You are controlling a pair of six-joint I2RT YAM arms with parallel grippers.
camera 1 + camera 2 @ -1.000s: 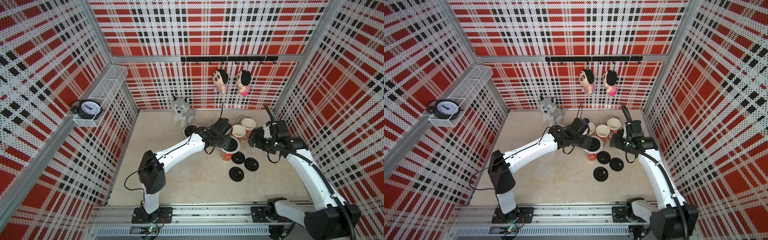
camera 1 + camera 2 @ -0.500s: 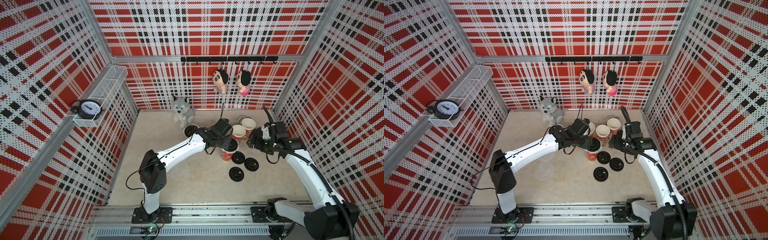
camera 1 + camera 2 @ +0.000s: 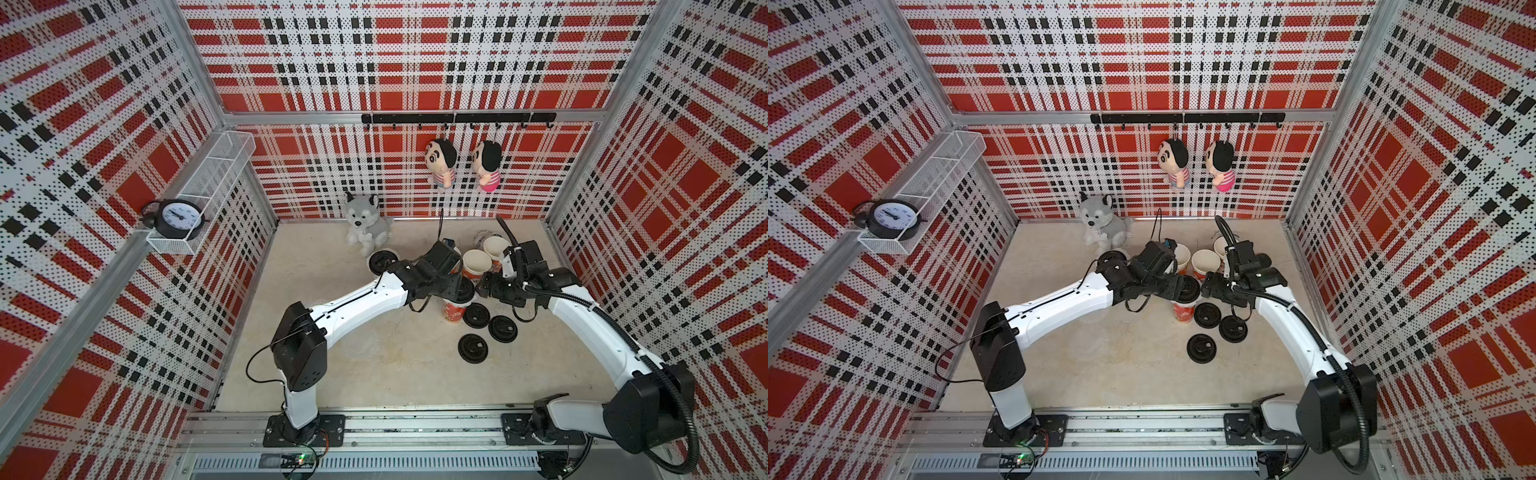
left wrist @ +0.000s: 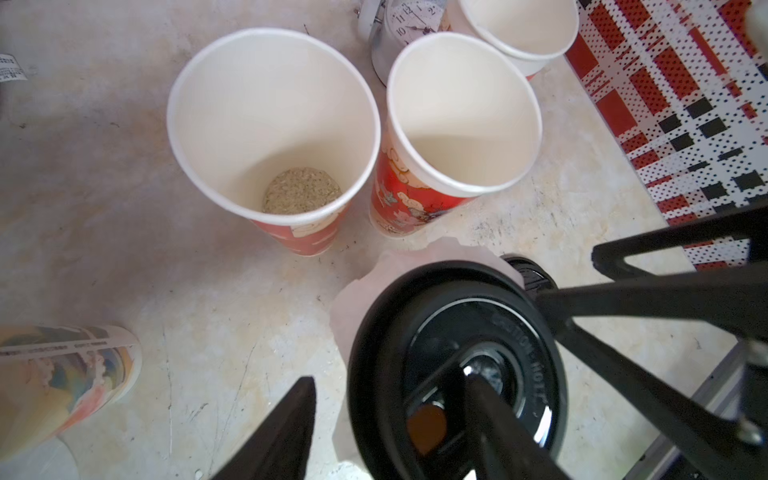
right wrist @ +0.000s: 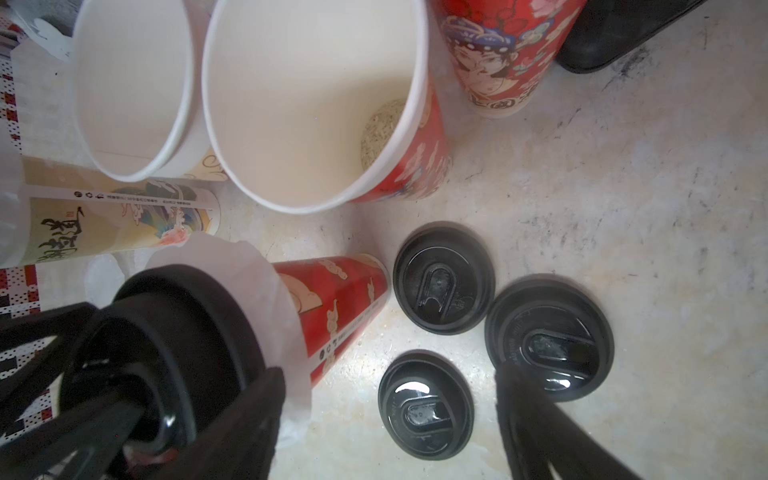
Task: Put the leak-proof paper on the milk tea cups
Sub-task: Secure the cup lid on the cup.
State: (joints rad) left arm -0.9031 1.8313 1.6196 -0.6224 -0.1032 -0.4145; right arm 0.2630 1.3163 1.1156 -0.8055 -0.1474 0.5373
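Right of centre in both top views, my left end effector point(image 3: 455, 286) sits over the upright red cup point(image 3: 453, 313). The paper point(image 4: 365, 299) lies across its mouth under a black lid point(image 4: 457, 332). Whether I am clamping that lid, I cannot tell. My right end effector point(image 3: 484, 286) waits released just to its right. Only the wrist views show the paper's crinkled edge; open cups point(image 4: 270, 120) stand uncovered behind.
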